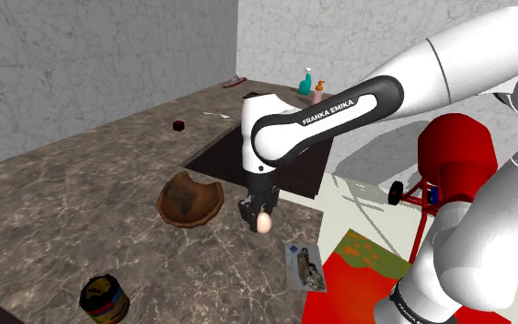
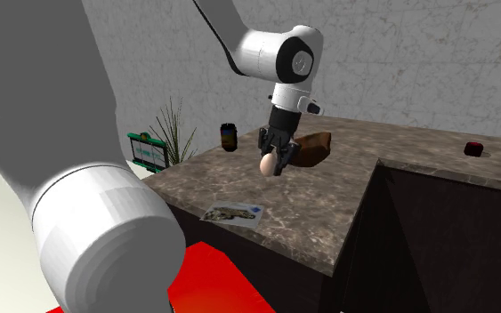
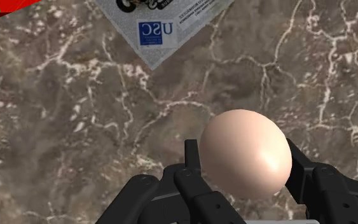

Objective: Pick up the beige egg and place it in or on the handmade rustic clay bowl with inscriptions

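The beige egg [image 3: 246, 154] sits clasped between my black fingers [image 3: 193, 167], lifted above the brown marbled counter. My gripper [image 1: 262, 219] hangs just to the right of the brown clay bowl [image 1: 189, 201] in the shoulder view, with the egg [image 1: 264, 222] showing pale at its tips. From the second exterior view, the gripper [image 2: 273, 163] holds the egg [image 2: 269, 165] in front of the bowl [image 2: 312, 148], above the counter top.
A printed card [image 1: 305, 266] lies near the counter's edge below the gripper. A dark tin [image 1: 105, 299] stands at the shoulder view's lower left. A dark gap in the counter lies behind the bowl, with bottles [image 1: 308, 85] at the back.
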Motion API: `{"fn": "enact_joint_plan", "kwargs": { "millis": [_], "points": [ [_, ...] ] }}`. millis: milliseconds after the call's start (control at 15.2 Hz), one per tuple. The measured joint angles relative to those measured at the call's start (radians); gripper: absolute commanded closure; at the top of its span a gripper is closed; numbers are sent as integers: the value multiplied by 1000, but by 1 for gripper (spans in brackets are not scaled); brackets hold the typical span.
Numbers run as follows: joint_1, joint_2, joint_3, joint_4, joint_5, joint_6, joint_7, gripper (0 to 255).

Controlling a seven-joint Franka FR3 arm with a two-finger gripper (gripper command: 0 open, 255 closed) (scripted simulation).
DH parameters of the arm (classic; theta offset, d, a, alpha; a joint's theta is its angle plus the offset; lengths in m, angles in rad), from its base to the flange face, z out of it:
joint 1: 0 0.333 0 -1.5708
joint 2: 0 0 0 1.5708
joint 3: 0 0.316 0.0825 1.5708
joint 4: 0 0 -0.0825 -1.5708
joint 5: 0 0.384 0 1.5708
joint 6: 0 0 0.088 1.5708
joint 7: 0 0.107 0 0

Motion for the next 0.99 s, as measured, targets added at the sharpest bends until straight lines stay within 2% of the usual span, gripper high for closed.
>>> {"fn": "enact_joint_plan", "kwargs": {
  "millis": [990],
  "points": [
    [-5, -86, -12, 121, -6, -206, 19, 255]
  ]
}}
